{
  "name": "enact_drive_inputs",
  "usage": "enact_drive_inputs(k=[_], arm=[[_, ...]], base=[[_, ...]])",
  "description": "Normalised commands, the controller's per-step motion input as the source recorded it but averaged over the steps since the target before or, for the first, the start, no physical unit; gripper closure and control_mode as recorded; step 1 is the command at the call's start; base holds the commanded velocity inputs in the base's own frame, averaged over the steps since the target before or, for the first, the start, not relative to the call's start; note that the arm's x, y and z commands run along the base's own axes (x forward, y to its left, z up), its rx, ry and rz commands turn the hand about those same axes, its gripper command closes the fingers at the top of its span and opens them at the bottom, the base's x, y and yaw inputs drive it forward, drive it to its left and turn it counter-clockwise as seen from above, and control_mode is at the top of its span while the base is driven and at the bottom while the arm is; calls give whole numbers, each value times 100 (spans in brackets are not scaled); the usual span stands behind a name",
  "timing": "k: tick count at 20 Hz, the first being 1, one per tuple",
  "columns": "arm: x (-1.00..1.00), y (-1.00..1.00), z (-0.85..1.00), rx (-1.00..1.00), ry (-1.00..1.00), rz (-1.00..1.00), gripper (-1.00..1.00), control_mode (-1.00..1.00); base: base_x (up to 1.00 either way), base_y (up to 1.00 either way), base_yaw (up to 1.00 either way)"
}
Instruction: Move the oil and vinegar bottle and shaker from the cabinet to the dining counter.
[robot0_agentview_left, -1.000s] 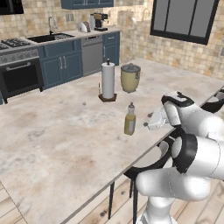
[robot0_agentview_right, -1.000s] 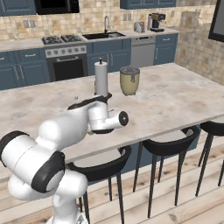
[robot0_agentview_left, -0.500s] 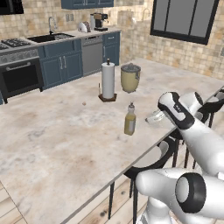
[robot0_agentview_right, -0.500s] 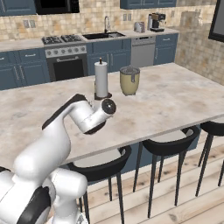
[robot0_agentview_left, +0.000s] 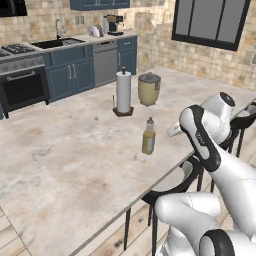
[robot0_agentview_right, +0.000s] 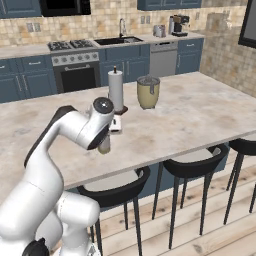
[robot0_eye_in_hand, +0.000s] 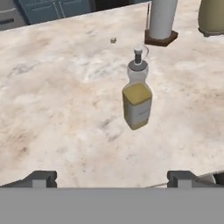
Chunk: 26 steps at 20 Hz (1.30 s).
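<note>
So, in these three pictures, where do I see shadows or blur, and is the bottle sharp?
Left base view: the oil and vinegar bottle is fairly sharp, with no visible shadow on the dining counter. Right base view: even light, no visible shadows beneath the stools. Hand view: coarse and slightly blurred, with no visible shadow beside the bottle.

Oil and vinegar bottle (robot0_agentview_left: 148, 137) upright on the table (robot0_agentview_left: 60, 165) near its near edge, paper towel roll (robot0_agentview_left: 123, 93) behind it, lidded pot (robot0_agentview_left: 149, 89) right of the roll, open pincer (robot0_eye_in_hand: 112, 180) just before the bottle, stools (robot0_agentview_right: 192, 165) along the near edge
</note>
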Motion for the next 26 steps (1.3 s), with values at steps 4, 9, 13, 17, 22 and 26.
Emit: enact_drive_inputs(k=[4,9,13,17,22,26], arm=[[-52,11,27,0,15,-27,-100,-100],[-57,10,16,0,10,-22,-100,-100],[-61,11,13,0,3,-19,-100,-100],[-52,11,11,-2,0,-14,-100,-100],[-35,1,11,-1,1,-11,-100,-100],[-2,0,0,0,7,-1,-100,-100]], base=[[0,0,0],[0,0,0],[0,0,0],[0,0,0],[0,0,0],[0,0,0]])
